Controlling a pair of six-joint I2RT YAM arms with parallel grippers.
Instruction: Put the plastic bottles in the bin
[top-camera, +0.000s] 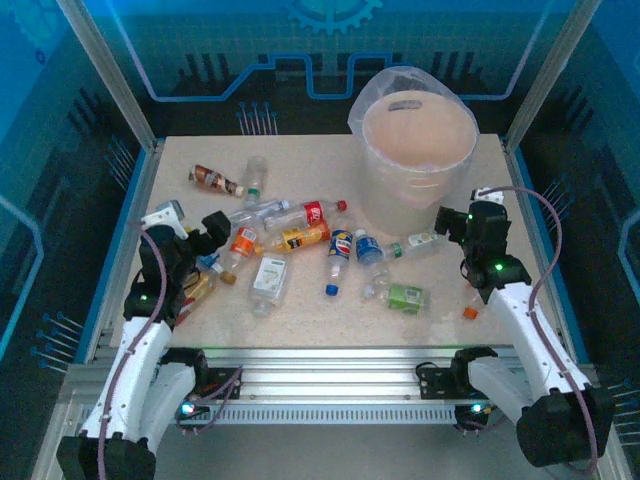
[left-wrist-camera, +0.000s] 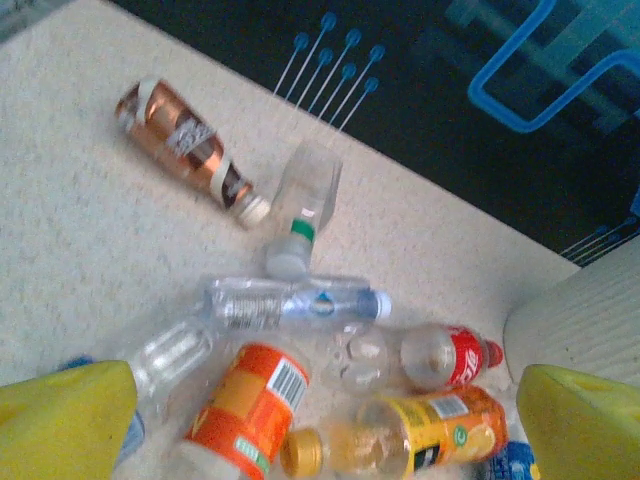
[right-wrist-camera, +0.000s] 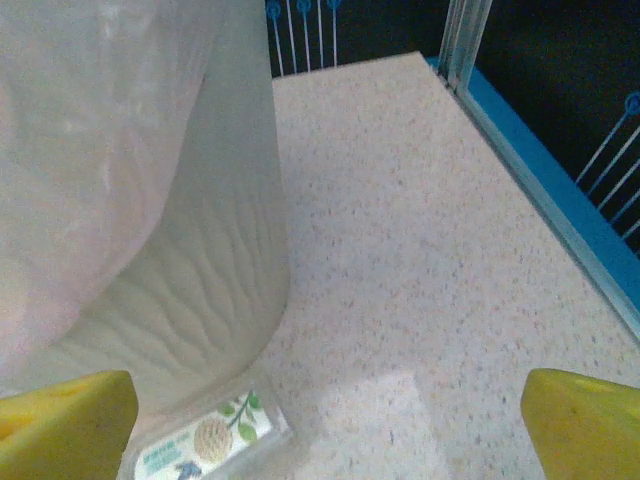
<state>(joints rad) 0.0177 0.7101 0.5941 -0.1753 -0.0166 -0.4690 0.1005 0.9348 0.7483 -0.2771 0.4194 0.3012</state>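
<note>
Tabletop (top-camera: 330, 325) bears scattered plastic bottles (top-camera: 305, 236); left and right jaws gape empty.

- The bin (top-camera: 418, 150) stands upright at the far right of the counter (top-camera: 330, 165).
- Most bottles (top-camera: 300, 238) lie on their sides in a loose heap at mid-counter, left of and before the bin, several touching or crossing.
- A far pair (top-camera: 215, 180) lies behind the heap, toward the far left corner, nearly touching each other.
- One bottle (top-camera: 415, 243) lies at the bin's near foot, just left of the right hand (top-camera: 450, 218).
- A front bottle (top-camera: 402, 296) lies before the bin, nearer the front edge.
- The left hand (top-camera: 213, 232) hangs at the heap's left end.
</note>
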